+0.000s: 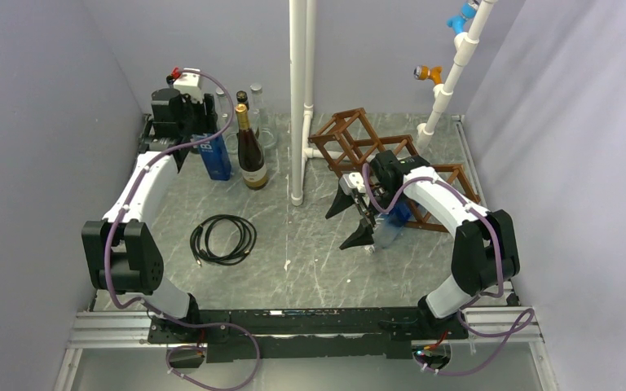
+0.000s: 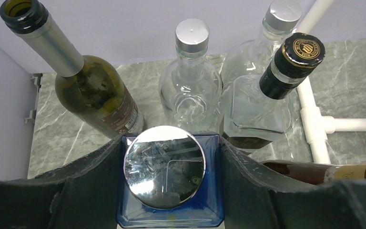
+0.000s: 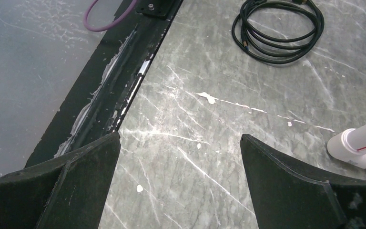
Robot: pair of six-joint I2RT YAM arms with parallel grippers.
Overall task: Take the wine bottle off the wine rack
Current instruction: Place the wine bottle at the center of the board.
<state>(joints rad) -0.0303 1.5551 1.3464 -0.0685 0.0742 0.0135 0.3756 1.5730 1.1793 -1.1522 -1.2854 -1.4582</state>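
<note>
Grey marbled bench (image 1: 310, 261), lilac walls all round. Left claw (image 2: 164, 167) is clamped on a square blue bottle (image 2: 209, 212), with a pad flat on each shoulder. The bottle is upright and looks to be standing on the bench, well left of the wine rack (image 1: 350, 147) and off it. Right claw (image 3: 180, 138) gapes wide with nothing between the fingers, just near-left of the rack and aimed at bare bench.

Likely step: letting go of the blue bottle in the cluster. To do it well, part the pads evenly and draw straight back with no sideways swing, since the neighbours crowd close. The dark wine bottle (image 1: 252, 163) stands just rackward of it.

Right arm hides a bluish shape (image 1: 387, 232) at the rack's near-left edge. It may be another bottle; cannot tell.

View differences:
- Left wrist alone shows the grip contact. It also shows the crowd beyond, on the side away from the rack's near edge: an open-necked green bottle (image 2: 95, 95), a clear bottle (image 2: 189, 90) and a black-capped bottle (image 2: 286, 67).
- Top view alone shows the rack and both arms at once.
- Right wrist shows no rack, and just a dark bottle's base at the right edge. The rest is mostly bench, the black rail, a purple hose, the cable coil (image 3: 240, 28) and a bit of white pipe (image 3: 362, 143), so it does not help with aiming.
</note>
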